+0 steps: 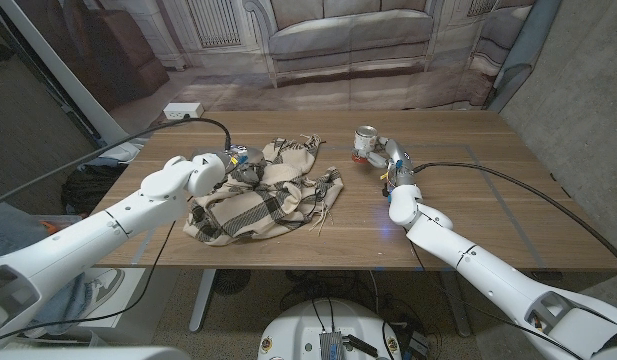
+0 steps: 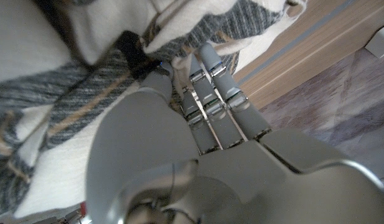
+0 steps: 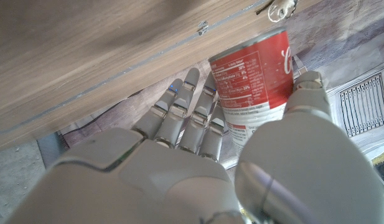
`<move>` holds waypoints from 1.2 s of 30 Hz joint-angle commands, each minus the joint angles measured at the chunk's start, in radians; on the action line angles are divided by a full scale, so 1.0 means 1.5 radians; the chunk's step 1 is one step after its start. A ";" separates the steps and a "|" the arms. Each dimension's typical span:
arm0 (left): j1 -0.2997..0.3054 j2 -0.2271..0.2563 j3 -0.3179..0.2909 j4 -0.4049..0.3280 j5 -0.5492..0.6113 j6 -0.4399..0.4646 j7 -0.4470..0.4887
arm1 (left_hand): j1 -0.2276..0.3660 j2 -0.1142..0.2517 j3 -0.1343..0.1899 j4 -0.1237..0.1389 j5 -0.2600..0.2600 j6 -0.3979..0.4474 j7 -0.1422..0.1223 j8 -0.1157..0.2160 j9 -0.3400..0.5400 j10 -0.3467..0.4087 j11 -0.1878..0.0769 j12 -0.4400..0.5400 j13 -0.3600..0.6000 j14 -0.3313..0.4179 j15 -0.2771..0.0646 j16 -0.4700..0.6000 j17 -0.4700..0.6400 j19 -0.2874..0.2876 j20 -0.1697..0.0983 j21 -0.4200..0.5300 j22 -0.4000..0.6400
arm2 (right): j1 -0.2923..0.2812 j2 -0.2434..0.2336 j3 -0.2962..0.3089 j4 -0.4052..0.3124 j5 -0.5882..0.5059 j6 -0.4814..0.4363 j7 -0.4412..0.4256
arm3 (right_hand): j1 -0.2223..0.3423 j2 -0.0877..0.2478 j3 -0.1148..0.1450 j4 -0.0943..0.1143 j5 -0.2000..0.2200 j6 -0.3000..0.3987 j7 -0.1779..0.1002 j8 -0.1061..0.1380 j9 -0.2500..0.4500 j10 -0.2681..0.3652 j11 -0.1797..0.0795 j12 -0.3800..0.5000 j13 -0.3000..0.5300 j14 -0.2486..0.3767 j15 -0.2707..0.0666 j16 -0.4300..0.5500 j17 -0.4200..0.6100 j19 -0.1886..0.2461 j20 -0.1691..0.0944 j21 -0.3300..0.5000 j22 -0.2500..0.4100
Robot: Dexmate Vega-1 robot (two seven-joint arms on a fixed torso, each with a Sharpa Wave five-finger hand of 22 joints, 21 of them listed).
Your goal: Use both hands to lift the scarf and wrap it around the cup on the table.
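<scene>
While the left hand (image 1: 238,163) grips the crumpled scarf (image 1: 268,195) mid-table, the right hand (image 1: 380,155) holds the upright can (image 1: 365,141) near the far edge.

Wooden table (image 1: 488,215) with a scarf and a can

The plaid scarf (image 1: 268,195) lies crumpled left of the table's middle, fringe trailing toward the centre. A red-labelled can (image 1: 365,143) is held in the air further back, right of the scarf and apart from it. A white power strip (image 1: 183,111) sits at the far left corner.
</scene>
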 commanded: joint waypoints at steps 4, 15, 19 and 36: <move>0.018 0.027 -0.051 -0.086 0.005 0.067 0.040 | -0.007 0.007 0.001 0.007 -0.001 -0.009 -0.005 0.000 -0.001 0.024 -0.009 0.001 0.006 0.015 -0.011 0.005 0.003 0.009 0.000 0.005 0.001 | 0.000 0.000 0.003 0.005 0.004 0.019 -0.009 | 0.122 0.128 0.028 0.021 -0.002 0.011 -0.003 0.001 0.002 0.046 -0.043 -0.001 0.002 0.008 -0.068 -0.001 0.000 0.007 -0.052 -0.004 0.003; 0.035 0.050 -0.088 -0.153 -0.010 0.089 0.036 | -0.011 0.017 0.005 0.013 -0.002 -0.025 0.008 -0.005 -0.007 0.036 -0.008 -0.001 0.011 0.024 -0.011 0.002 0.004 0.012 0.003 0.009 0.000 | -0.016 0.005 0.015 0.009 0.010 0.042 -0.036 | 0.153 0.138 0.047 0.009 -0.021 0.074 -0.015 0.024 0.009 0.117 -0.047 0.021 0.015 0.038 -0.081 0.003 -0.001 0.023 -0.062 0.000 0.003; 0.045 0.063 -0.098 -0.179 -0.005 0.099 0.031 | -0.013 0.018 0.006 0.014 -0.002 -0.020 0.007 -0.004 -0.008 0.039 -0.008 -0.001 0.012 0.027 -0.011 0.003 0.004 0.013 0.003 0.010 0.000 | -0.019 0.003 0.018 0.006 0.010 0.044 -0.039 | 0.156 0.139 0.049 0.008 -0.023 0.080 -0.016 0.027 0.010 0.125 -0.048 0.024 0.016 0.041 -0.081 0.003 -0.001 0.025 -0.063 0.000 0.003; 0.081 0.089 -0.176 -0.307 -0.006 0.114 0.043 | -0.017 0.018 0.009 0.016 -0.004 -0.012 0.002 0.000 -0.013 0.050 -0.009 -0.003 0.020 0.028 -0.011 -0.004 0.004 0.008 0.009 0.011 0.000 | -0.013 -0.024 0.006 -0.023 -0.037 0.030 -0.032 | 0.166 0.142 0.055 0.007 -0.028 0.087 -0.022 0.029 0.011 0.127 -0.048 0.022 0.018 0.045 -0.085 0.001 -0.001 0.025 -0.065 -0.001 0.004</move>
